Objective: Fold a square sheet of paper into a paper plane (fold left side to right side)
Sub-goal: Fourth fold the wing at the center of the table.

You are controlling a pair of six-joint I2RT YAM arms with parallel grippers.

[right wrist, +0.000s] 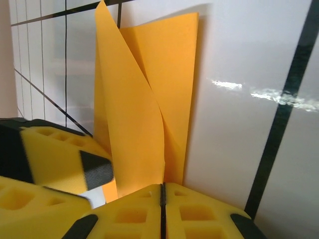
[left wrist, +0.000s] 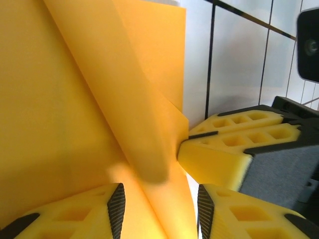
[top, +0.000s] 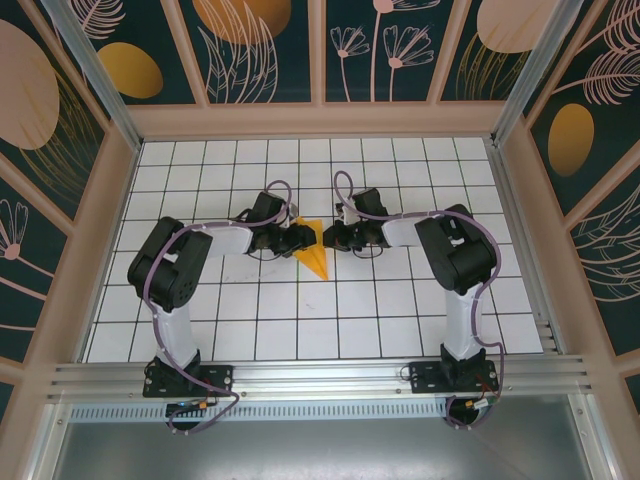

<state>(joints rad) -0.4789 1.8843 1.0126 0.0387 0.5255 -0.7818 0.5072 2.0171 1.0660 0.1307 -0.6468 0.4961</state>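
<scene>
The orange-yellow sheet of paper lies partly folded on the white tiled tabletop, directly between the two end effectors, its narrow point aimed toward the arm bases. One long flap stands up off the flat layers along a slanting crease, tilted rather than pressed down. The right end effector sits at the paper's right edge with its yellow foam fingers closed together, and the sheet's edge runs into the seam between them, so it is pinching the paper. The left end effector is just beside it on the sheet's left, its fingers set a narrow gap apart, with the raised flap passing up through that gap; whether either pad touches the paper cannot be told. The tips of the two end effectors are close, almost meeting over the sheet. From above, both arms reach inward toward the middle of the tabletop, the left end effector and right end effector flanking the paper.
</scene>
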